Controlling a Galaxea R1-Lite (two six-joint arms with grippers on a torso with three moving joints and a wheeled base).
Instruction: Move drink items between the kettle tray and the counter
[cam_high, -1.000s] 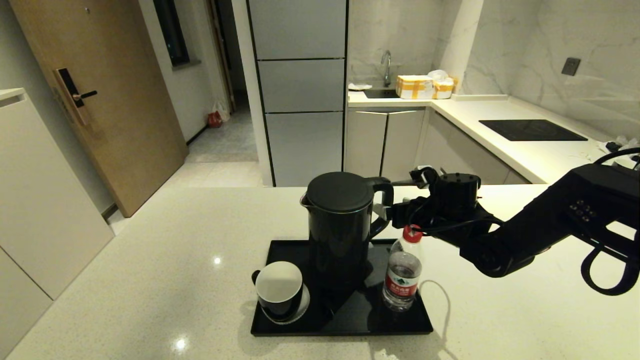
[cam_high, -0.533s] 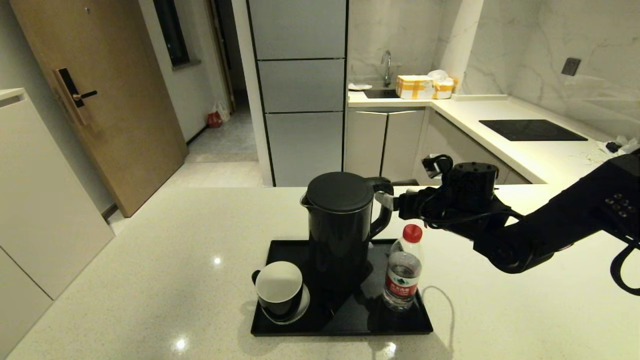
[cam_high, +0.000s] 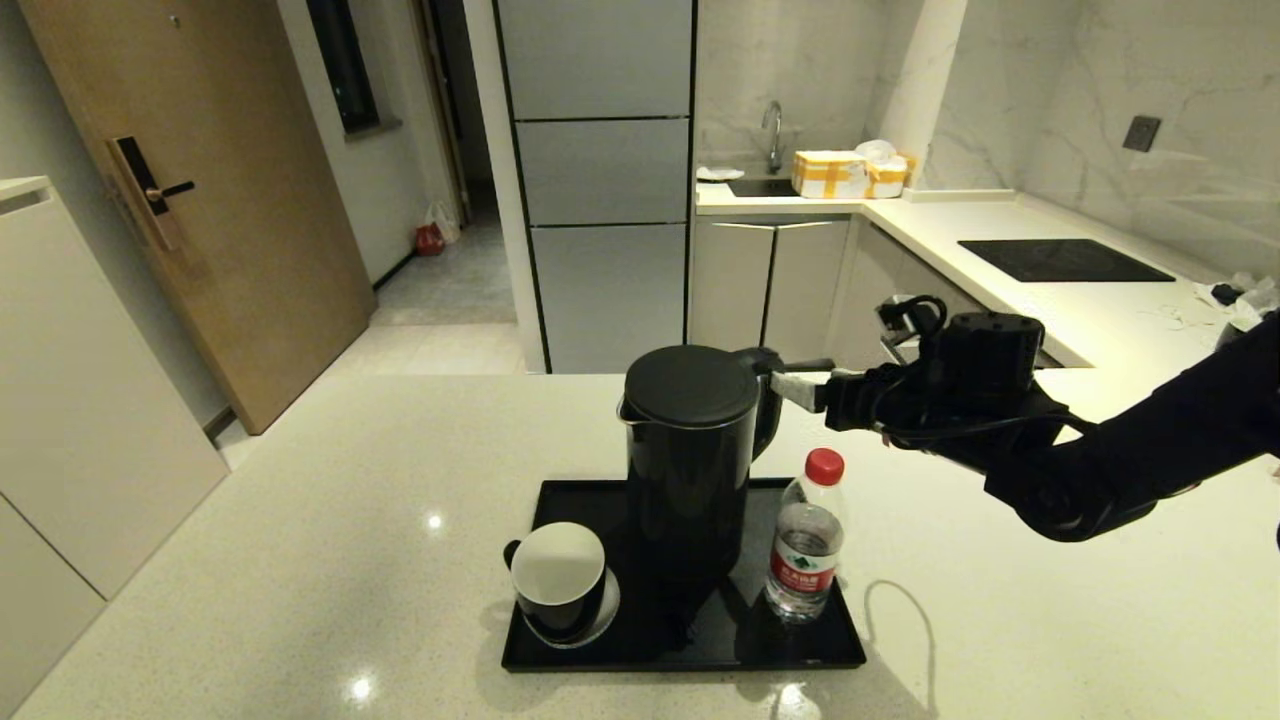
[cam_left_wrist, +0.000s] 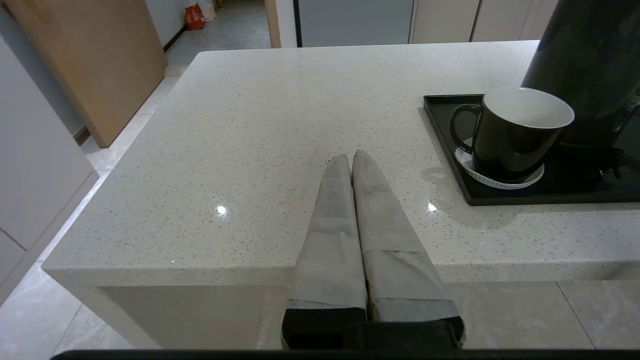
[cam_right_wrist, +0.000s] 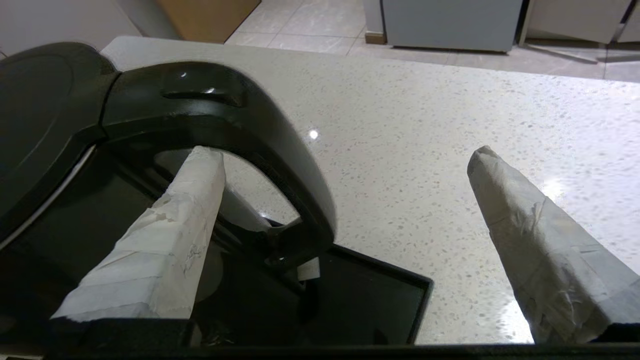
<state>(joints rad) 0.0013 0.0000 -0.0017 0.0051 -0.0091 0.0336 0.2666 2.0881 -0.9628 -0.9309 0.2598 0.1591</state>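
Your right gripper (cam_high: 800, 385) is spread wide, released, holding nothing; it sits level at the kettle's loop handle (cam_right_wrist: 260, 150), reaching in from the right side. In the right wrist view one taped finger (cam_right_wrist: 170, 235) lies in front of the loop's opening and the other finger (cam_right_wrist: 540, 240) stands clear out over the counter (cam_high: 300, 560), so the handle is between them; contact can't be confirmed. The kettle (cam_high: 690, 455) stands upright at the back middle of the kettle tray (cam_high: 830, 655), lid on. On the tray's front left corner you have the black mug (cam_high: 557, 580), white inside, upright on a white coaster (cam_left_wrist: 500, 181), handle turned to the left. On the tray's right side the small water bottle (cam_high: 805, 535) stands upright, red cap on, just beside the kettle and below your right arm. Tray rests on the counter near its front edge. Your left gripper (cam_left_wrist: 351, 160) is parked high above the counter's near edge, fingers pressed together, empty, well apart from the tray. Black hob panel (cam_high: 1065, 260) sits on the far worktop behind.
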